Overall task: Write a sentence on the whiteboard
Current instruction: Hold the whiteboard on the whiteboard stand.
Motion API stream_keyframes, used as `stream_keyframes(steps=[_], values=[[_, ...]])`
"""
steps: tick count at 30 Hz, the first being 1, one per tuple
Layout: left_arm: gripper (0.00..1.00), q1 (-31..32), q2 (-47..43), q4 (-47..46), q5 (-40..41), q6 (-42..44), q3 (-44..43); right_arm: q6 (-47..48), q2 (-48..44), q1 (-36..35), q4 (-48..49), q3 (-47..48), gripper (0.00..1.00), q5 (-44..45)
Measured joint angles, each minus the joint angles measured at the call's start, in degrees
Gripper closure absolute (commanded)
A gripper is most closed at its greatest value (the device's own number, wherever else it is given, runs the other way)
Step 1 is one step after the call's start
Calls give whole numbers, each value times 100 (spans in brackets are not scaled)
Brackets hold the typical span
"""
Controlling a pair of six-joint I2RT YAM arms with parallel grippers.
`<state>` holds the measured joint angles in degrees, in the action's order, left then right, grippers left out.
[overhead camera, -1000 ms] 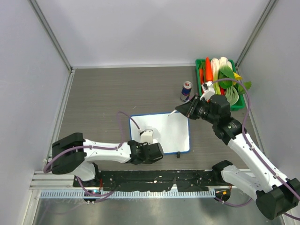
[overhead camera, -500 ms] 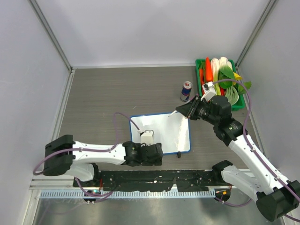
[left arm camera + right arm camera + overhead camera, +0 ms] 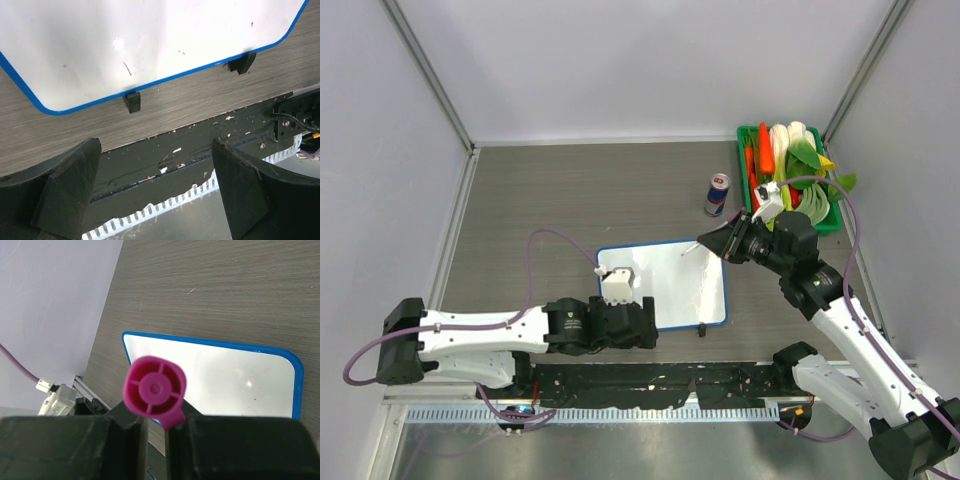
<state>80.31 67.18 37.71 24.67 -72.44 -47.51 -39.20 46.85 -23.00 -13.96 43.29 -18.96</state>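
Top external view: the left gripper point(image 3: 157, 146) has risen above the near edge of the whiteboard point(image 3: 670, 290), its fingers spread wide and empty. The right gripper point(image 3: 728, 240), clamped on a pink-ended marker point(image 3: 155, 390), hovers over the whiteboard's far right corner. The whiteboard lies flat and looks unwritten, so writing is probably next.

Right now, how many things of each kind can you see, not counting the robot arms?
whiteboard: 1
marker: 1
drink can: 1
green crate of vegetables: 1
Total: 4
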Motion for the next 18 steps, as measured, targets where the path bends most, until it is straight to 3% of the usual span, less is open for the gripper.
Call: stream_keyframes(steps=[7, 18], values=[[0, -225, -289, 205, 205, 542, -396, 2, -37, 0, -44, -22, 99, -4], [0, -2133, -756, 249, -479, 1947, -960, 7, -48, 2, -118, -74, 99, -22]])
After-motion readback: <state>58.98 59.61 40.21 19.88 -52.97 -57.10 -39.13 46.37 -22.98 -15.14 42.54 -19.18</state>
